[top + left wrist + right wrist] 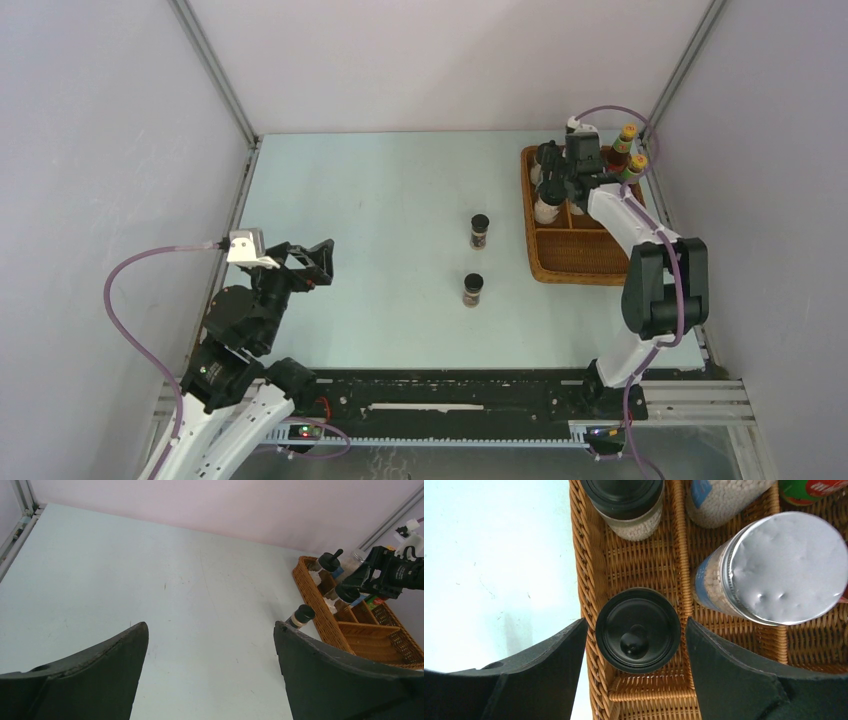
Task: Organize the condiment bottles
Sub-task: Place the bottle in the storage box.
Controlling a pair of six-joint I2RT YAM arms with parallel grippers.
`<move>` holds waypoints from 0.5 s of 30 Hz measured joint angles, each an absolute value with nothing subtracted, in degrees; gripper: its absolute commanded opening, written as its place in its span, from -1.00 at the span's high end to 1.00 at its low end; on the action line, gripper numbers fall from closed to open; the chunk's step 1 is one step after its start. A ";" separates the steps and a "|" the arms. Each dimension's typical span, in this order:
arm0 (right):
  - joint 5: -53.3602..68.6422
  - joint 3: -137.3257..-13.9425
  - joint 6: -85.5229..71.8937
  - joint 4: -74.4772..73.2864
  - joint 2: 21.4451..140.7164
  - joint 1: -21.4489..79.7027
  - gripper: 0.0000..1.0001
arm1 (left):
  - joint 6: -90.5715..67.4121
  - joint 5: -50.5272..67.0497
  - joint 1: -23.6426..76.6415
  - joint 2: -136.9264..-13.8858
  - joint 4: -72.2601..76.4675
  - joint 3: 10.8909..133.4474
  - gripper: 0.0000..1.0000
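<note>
Two tiny dark jars (pixel 480 231) (pixel 473 290) stand on the table left of the wicker tray (pixel 575 262). One shows in the left wrist view (pixel 301 616). My right gripper (pixel 636 624) is open above the tray's left column, its jaws either side of a black-lidded white jar (pixel 638 630) with a gap on both sides. A second black-lidded jar (pixel 629 502) stands behind it. Two silver-lidded blue-label jars (pixel 774 570) (pixel 724 495) fill the compartment to the right. Two red sauce bottles (pixel 625 140) (pixel 635 168) stand at the tray's back right. My left gripper (pixel 318 262) is open and empty.
The tray's near compartments (pixel 375 635) hold nothing. The enclosure's walls and metal frame posts (pixel 215 80) close in the table on three sides. My right arm (pixel 660 280) reaches over the tray's right side.
</note>
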State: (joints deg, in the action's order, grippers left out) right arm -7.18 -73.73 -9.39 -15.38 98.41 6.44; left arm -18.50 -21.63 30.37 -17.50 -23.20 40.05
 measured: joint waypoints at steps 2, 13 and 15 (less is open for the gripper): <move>-7.40 -74.30 -9.34 -15.64 97.93 6.55 -0.60 | -18.50 -21.63 30.37 -17.50 -23.20 40.05 -1.00; -8.80 -75.31 -9.21 -16.69 94.30 7.44 -0.60 | -18.50 -21.61 30.37 -16.71 -23.24 40.05 -1.00; -9.13 -75.33 -9.13 -17.08 93.86 7.68 -0.60 | -18.50 -21.61 30.37 -16.67 -23.24 40.05 -1.00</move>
State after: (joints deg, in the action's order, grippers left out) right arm -9.13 -75.33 -9.13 -17.08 93.86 7.68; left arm -18.50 -21.61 30.37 -16.67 -23.24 40.05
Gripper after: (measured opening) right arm 0.797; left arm 0.996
